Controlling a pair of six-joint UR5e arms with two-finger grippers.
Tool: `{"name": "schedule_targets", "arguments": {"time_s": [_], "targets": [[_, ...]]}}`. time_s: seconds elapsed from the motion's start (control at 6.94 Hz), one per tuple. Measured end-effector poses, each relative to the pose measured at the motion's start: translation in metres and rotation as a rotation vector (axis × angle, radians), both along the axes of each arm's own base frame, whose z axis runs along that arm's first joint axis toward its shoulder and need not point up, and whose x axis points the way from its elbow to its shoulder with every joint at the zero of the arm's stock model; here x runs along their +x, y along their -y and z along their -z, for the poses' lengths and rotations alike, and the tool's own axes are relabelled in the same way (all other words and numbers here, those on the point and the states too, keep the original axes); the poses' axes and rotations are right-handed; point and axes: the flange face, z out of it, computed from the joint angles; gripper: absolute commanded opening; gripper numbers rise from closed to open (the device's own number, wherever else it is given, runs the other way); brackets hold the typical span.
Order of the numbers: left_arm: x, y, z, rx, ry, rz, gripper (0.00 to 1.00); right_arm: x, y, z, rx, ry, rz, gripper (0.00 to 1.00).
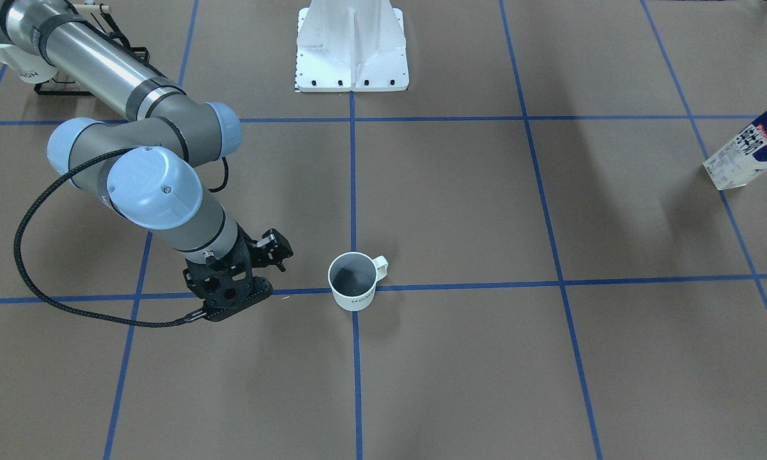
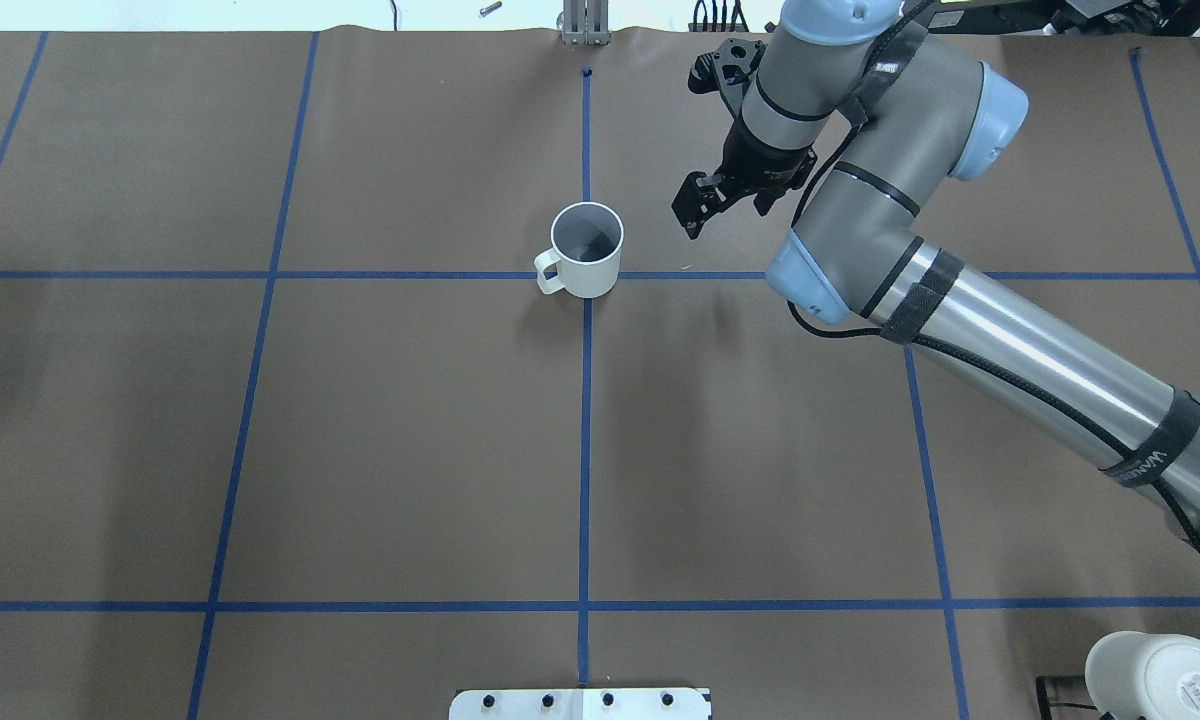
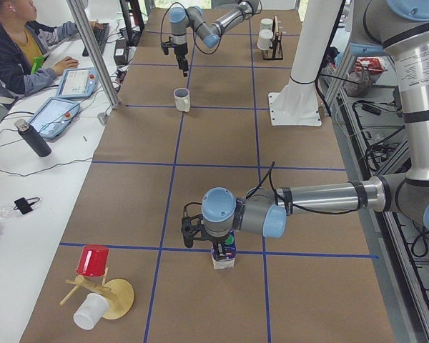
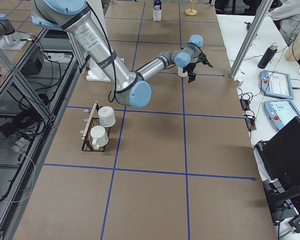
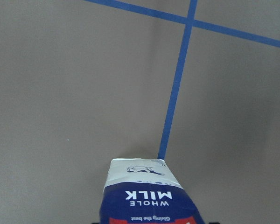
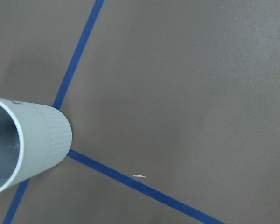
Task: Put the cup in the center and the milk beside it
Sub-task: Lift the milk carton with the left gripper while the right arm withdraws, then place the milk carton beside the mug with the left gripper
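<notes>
Overhead exterior view has the white mug [image 2: 587, 250] standing on the center tape crossing [image 2: 650, 275], right pincer [image 2: 695, 205] parted and empty just beside, so next the whole-milk carton [image 3: 224, 259], well apart from that crossing at the left pincer [image 3: 218, 243], whose grip I cannot tell, likely needs bringing alongside.

Bright, even overhead light throws soft shadows on the desk [image 2: 410, 450]; the milk [image 5: 149, 200], close to the left wrist camera, seems slightly blurred.

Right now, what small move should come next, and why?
Probably the left end effector should lift the milk carton slightly. The white mug already stands on the center tape crossing, free of the right end effector, while the carton sits far off under the left one.
</notes>
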Motion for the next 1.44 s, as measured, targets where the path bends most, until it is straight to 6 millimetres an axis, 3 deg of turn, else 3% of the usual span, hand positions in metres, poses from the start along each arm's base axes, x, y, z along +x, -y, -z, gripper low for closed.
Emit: {"name": "schedule_targets", "arguments": {"time_s": [0.14, 0.29, 0.43, 0.58, 0.86, 1.01, 1.15, 1.44], "targets": [[0.001, 0.002, 0.008, 0.012, -0.009, 0.001, 0.36, 0.001, 0.000, 0.002, 0.001, 0.003, -0.001, 1.00], [0.002, 0.009, 0.034, 0.056, -0.020, 0.006, 0.35, 0.010, 0.001, 0.004, 0.006, 0.010, -0.008, 1.00], [0.003, 0.028, 0.076, 0.113, -0.031, 0.028, 0.35, 0.033, -0.004, -0.007, 0.008, 0.016, -0.026, 1.00], [0.009, 0.060, 0.119, 0.170, -0.046, 0.050, 0.36, 0.067, -0.017, -0.030, 0.009, 0.015, -0.051, 1.00], [0.053, 0.143, 0.221, 0.255, -0.070, 0.014, 0.36, 0.144, -0.047, -0.080, -0.005, -0.006, -0.120, 1.00], [0.093, 0.184, 0.289, 0.258, -0.057, -0.025, 0.36, 0.178, -0.058, -0.105, -0.024, -0.023, -0.155, 1.00], [0.151, 0.214, 0.351, 0.250, -0.017, -0.067, 0.36, 0.204, -0.065, -0.125, -0.041, -0.039, -0.182, 1.00], [0.276, 0.267, 0.441, 0.222, 0.017, -0.143, 0.36, 0.235, -0.077, -0.145, -0.054, -0.055, -0.210, 1.00]]}}
